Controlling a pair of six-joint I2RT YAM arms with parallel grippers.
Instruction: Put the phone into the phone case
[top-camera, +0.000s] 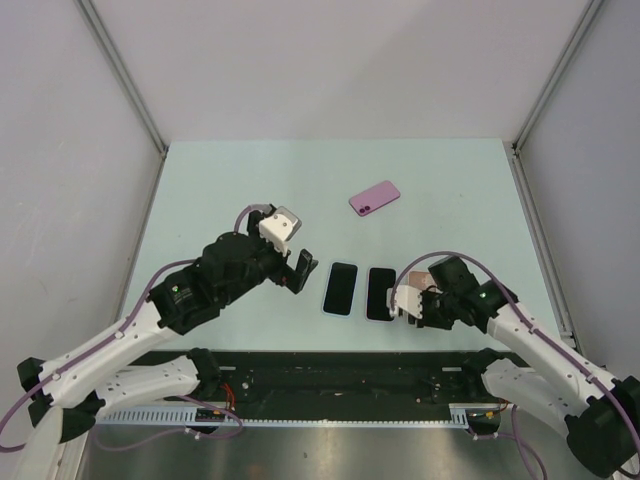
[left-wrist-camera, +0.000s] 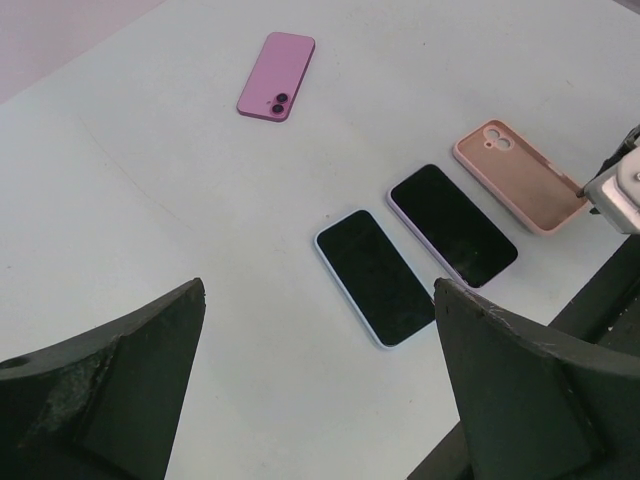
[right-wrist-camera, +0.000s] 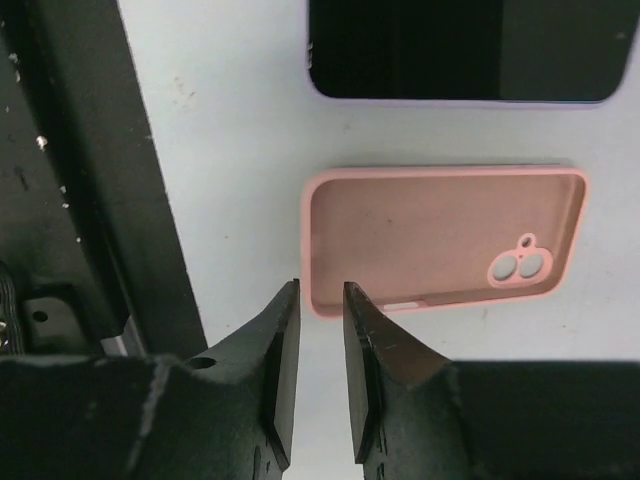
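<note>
Two phones lie face up side by side near the table's front: one with a pale blue rim (top-camera: 341, 288) (left-wrist-camera: 375, 277) and one with a lilac rim (top-camera: 381, 294) (left-wrist-camera: 452, 224) (right-wrist-camera: 460, 50). An empty pink phone case (right-wrist-camera: 440, 240) (left-wrist-camera: 520, 175) lies open side up just right of them, half hidden under my right gripper in the top view (top-camera: 417, 274). My right gripper (right-wrist-camera: 321, 285) (top-camera: 412, 296) has its jaws a narrow gap apart, tips at the case's near corner. My left gripper (top-camera: 300, 270) (left-wrist-camera: 320, 285) is wide open and empty, left of the phones.
A pink phone (top-camera: 374, 197) (left-wrist-camera: 277, 89) lies face down farther back on the table. The black base rail (right-wrist-camera: 100, 180) runs along the table's near edge, close to the case. Grey walls stand at both sides.
</note>
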